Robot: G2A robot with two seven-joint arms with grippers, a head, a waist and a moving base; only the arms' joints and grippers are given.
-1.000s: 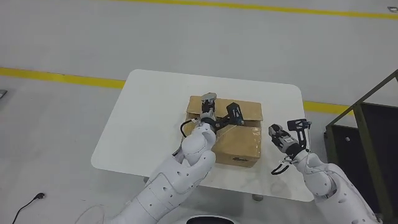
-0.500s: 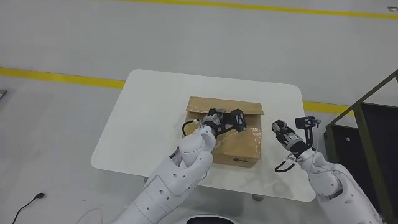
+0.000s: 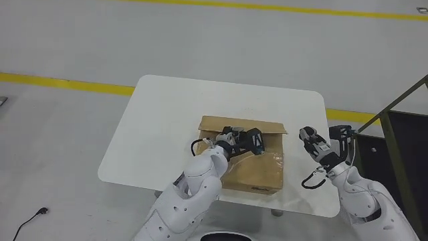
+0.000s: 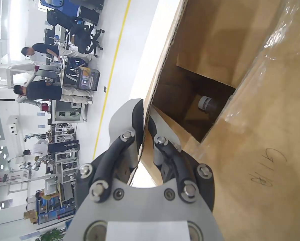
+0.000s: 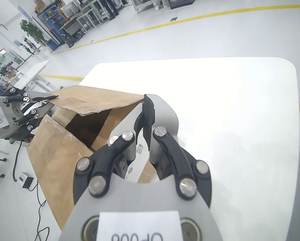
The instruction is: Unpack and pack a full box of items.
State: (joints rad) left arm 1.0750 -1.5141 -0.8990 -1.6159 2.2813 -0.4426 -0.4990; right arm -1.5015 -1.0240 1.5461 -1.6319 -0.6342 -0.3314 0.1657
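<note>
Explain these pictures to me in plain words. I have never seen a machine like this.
This is a two-armed robot at a white table. One picture looks down from above its arms; the other two come from cameras on its wrists. A cardboard box lies on the table. Each arm ends in a two-fingered tool. The left tool is shut on the box's top flap, holding it lifted so the inside shows, where a dark item with a grey cap lies. The right tool is shut and empty, held above the table beside the box.
</note>
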